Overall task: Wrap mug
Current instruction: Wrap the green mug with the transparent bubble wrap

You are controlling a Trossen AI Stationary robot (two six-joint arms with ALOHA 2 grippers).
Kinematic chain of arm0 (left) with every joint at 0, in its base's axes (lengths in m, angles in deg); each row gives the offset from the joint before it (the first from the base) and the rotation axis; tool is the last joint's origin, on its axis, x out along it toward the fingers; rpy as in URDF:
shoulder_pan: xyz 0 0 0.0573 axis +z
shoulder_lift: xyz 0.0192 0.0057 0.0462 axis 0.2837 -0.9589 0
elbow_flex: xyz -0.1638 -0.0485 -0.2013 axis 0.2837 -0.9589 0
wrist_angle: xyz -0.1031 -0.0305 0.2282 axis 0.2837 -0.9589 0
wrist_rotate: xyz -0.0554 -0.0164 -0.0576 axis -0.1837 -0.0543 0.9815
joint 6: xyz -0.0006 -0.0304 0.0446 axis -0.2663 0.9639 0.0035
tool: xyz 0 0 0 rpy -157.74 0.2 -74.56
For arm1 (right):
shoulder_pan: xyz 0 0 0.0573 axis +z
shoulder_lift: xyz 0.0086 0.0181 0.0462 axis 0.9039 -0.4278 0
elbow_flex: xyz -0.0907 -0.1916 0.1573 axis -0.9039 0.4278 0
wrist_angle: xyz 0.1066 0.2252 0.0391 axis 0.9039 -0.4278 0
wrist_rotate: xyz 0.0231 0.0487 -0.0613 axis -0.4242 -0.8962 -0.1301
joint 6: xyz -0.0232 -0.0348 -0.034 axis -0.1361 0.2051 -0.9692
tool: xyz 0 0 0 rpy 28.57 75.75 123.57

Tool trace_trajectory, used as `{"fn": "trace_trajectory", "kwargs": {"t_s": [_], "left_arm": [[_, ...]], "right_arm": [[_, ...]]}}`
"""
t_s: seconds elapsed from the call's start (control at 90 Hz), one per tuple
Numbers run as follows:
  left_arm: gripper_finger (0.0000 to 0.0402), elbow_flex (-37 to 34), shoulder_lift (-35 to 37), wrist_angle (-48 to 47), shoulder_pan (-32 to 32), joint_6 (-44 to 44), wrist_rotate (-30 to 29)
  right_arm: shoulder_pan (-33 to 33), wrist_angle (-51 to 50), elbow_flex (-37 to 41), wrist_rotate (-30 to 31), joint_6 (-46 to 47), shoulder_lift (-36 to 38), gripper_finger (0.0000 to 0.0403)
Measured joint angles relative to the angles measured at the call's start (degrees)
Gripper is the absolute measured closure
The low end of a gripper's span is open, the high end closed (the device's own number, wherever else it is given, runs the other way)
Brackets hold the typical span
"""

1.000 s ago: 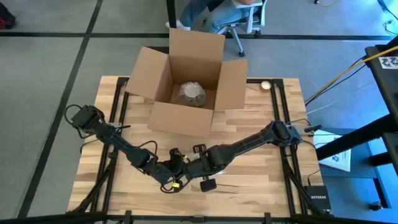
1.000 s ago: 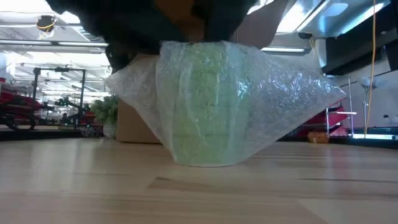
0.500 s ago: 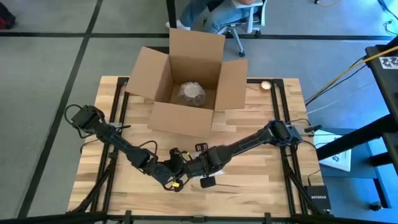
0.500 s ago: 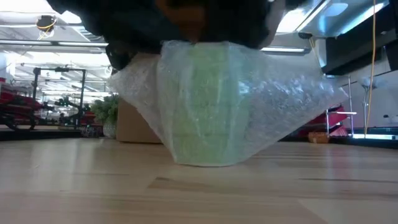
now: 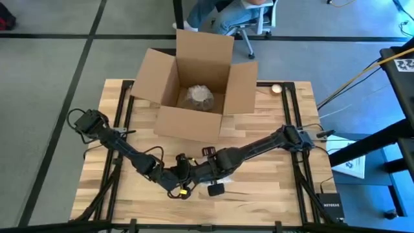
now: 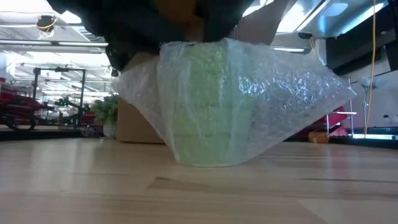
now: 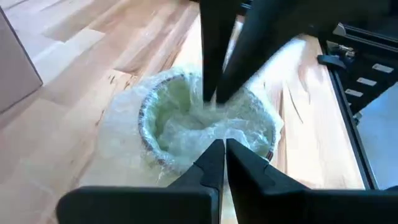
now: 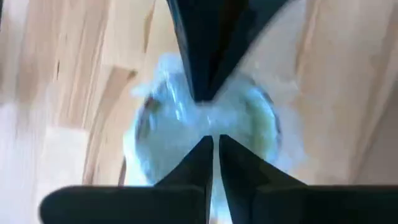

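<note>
Mug (image 6: 208, 106) stands upright on the table (image 6: 93, 186), mouth up, green showing through the bubble wrap (image 6: 292, 93) around it. Wrap edges are bunched into the mouth; a loose wing of wrap sticks out to one side in the low view.

Key relation: both pincers sit right over the mug mouth, tips pointing down into it, facing each other across the rim. Left pincer (image 7: 219, 149) comes in from the left arm's side, right pincer (image 8: 212, 142) from the opposite side. In each wrist view the other arm's fingers hang just beyond its own tips. The mug is directly below both, neither arm clearly nearer. Mug axis is vertical, so any tuck goes straight down along it.

Left pincer: fingers together, tips at the crumpled wrap inside the mouth. Whether they pinch a fold can't be told. Right pincer: fingers also together over the mouth, tips at or just above the wrap. That view is blurred, so grip can't be told.

Judgement: the step in hand is stuffing wrap ends into the mug. The side wing looks not yet folded in.

Containers: cardboard box (image 5: 194, 84) sits well beyond the pincers, flaps open, holding one pale wrapped bundle (image 5: 199, 97). The mug holds only wrap, as far as visible.
</note>
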Motion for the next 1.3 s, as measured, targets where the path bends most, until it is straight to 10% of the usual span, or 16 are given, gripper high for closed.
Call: {"fn": "trace_trajectory", "kwargs": {"t_s": [0.389,0.689,1.3], "left_arm": [[0.0402,0.0,0.0,0.1,-0.1,-0.2,-0.1],[0.0402,0.0,0.0,0.1,-0.1,0.0,-0.1],[0.0402,0.0,0.0,0.3,0.0,0.0,-0.1]], "right_arm": [[9.3,-7.0,17.2,7.1,17.8,10.9,0.0389],[10.1,26.3,40.5,7.4,21.7,20.7,0.04],[6.9,43.7,40.8,11.0,13.2,20.8,0.0402]]}}
